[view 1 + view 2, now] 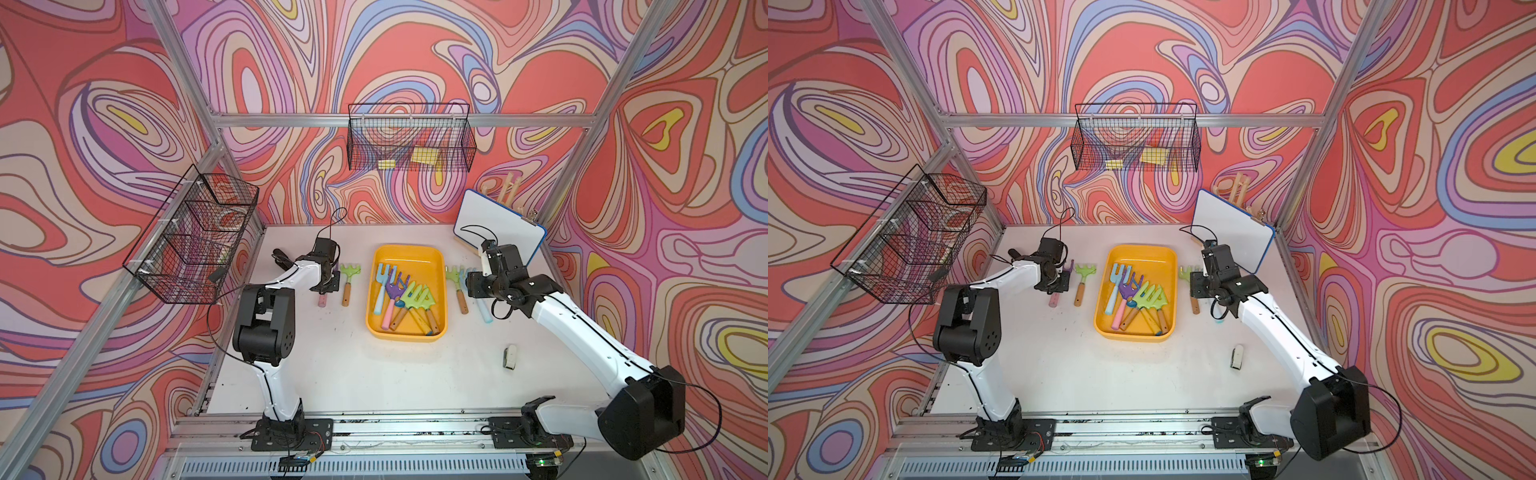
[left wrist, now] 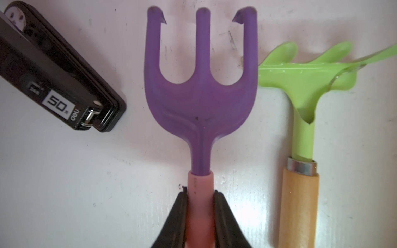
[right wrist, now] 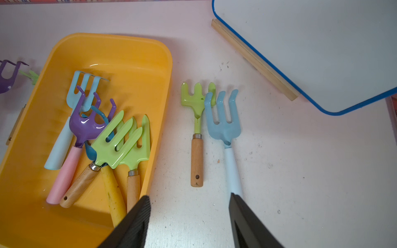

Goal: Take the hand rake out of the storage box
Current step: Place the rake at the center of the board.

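The yellow-orange storage box (image 1: pixel 409 249) (image 3: pixel 107 37) sits mid-table and holds several hand rakes (image 1: pixel 401 297): light blue, purple with a pink handle, and green. Left of the box, a purple hand rake (image 2: pixel 200 101) with a pink handle (image 1: pixel 322 300) lies on the table. My left gripper (image 2: pixel 200 193) is shut on that handle. A green rake (image 1: pixel 348 278) lies beside it. Right of the box lie another green rake (image 3: pixel 196 137) and a light blue rake (image 3: pixel 223 124). My right gripper (image 3: pixel 189 195) hangs open over their handle ends, with nothing between its fingers.
A black stapler (image 2: pixel 58 79) lies near the purple rake's head. A blue-rimmed whiteboard (image 1: pixel 503 224) leans at the back right. A small white object (image 1: pixel 510 356) lies front right. Black wire baskets hang on the back wall (image 1: pixel 409 139) and the left frame (image 1: pixel 191 237).
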Robot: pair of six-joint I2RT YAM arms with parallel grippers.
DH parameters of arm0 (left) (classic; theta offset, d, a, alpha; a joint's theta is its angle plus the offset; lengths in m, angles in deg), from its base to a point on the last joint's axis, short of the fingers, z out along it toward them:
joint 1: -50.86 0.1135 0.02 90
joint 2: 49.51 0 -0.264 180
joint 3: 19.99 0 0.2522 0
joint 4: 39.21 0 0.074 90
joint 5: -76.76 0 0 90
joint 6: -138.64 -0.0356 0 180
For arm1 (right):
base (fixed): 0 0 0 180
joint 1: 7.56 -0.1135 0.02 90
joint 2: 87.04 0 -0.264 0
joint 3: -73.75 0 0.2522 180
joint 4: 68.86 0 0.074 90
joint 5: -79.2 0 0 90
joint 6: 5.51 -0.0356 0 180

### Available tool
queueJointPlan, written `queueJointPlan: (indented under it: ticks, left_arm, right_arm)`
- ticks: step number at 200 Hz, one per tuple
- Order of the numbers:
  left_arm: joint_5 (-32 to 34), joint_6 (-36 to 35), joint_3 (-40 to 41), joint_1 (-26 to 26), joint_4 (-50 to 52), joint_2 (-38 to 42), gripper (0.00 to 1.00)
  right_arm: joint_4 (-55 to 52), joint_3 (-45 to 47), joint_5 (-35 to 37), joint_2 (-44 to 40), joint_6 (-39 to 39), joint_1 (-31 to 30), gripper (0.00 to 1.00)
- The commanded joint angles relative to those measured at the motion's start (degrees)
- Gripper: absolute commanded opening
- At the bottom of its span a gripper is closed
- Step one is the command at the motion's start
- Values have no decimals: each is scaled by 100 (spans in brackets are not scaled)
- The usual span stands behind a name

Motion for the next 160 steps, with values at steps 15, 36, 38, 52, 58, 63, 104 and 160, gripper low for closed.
queueJointPlan:
  ticks: [15,36,38,52,58,63,104,160]
  left_arm:
    - [-110,27,-113,28,70,-173,29]
    - [-106,36,-135,28,110,-219,34]
    - [-105,36,-136,28,121,-217,34]
    - [-104,36,-163,28,169,-258,38]
    - [-111,36,-172,28,180,-263,40]
    - [-106,44,-172,32,186,-257,42]
    - [-149,71,-24,36,159,206,54]
    - [-995,330,643,-47,-202,1649,60]
  right_arm:
    - [93,-41,-232,42,7,9,63]
    - [102,-50,-268,101,-3,-9,63]
    - [102,-50,-270,110,-3,-11,63]
    - [120,-62,-319,152,-18,-50,63]
    - [148,-73,-364,171,-29,-70,63]
    - [170,-68,-401,190,-45,-95,63]
    - [320,-330,-411,817,-160,-830,66]
    - [1096,-529,-610,1666,-636,-1602,65]
